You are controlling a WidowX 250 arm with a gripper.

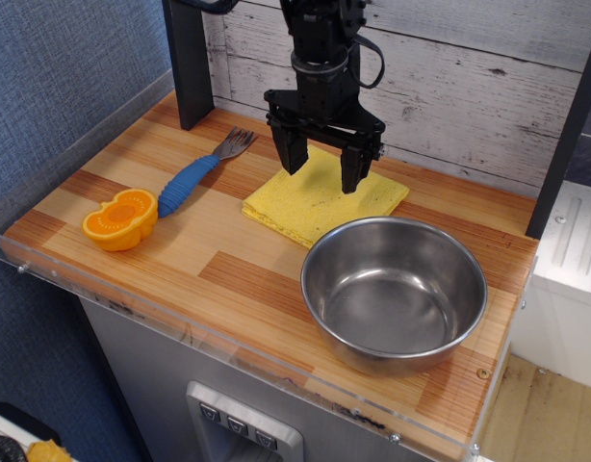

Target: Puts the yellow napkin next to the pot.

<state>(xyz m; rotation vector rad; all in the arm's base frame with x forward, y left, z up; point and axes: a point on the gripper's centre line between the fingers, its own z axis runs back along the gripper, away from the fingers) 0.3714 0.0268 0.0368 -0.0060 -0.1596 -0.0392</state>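
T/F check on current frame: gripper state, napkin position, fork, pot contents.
1. The gripper is open above the yellow napkin. True.
2. The pot holds the orange toy. False: the pot is empty; the orange toy lies on the table's left side.
3. The blue-handled fork lies left of the napkin. True.
4. The napkin is draped over the pot's rim. False: it lies flat on the table behind the pot.
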